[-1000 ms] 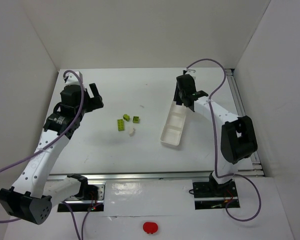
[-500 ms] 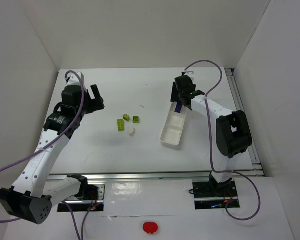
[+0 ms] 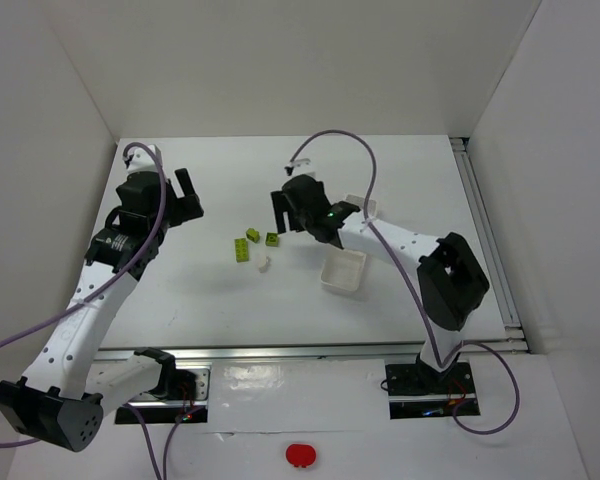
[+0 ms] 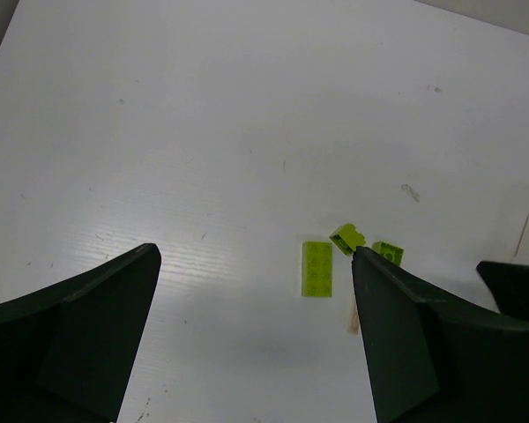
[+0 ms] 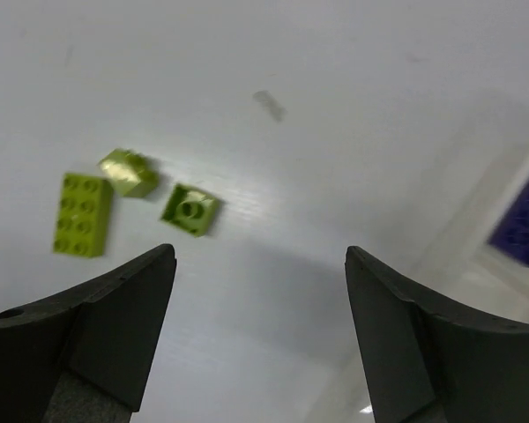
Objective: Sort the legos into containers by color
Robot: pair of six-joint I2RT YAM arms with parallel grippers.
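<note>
Left gripper (image 3: 190, 194), upper left, and right gripper (image 3: 286, 208), centre, both gape empty. Three lime-green bricks (image 3: 252, 236) lie between them; a purple brick (image 5: 522, 231) apparently sits in the white tray (image 3: 345, 272), at the right wrist view's right edge.

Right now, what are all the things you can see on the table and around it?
long green lego: one, lime green, on the table left of the tray
small green legos: two, lime green, right next to the long one
whitish lego: one, cream, just nearer than the green ones
purple lego: one, dark purple-blue, in the tray
tray: one, white, right of the legos, partly hidden under the right arm
table: one, white
red thing: one, on the front ledge, too small to name
left gripper: one, black, open and empty, left of the legos
right gripper: one, black, open and empty, above the table by the green legos
</note>
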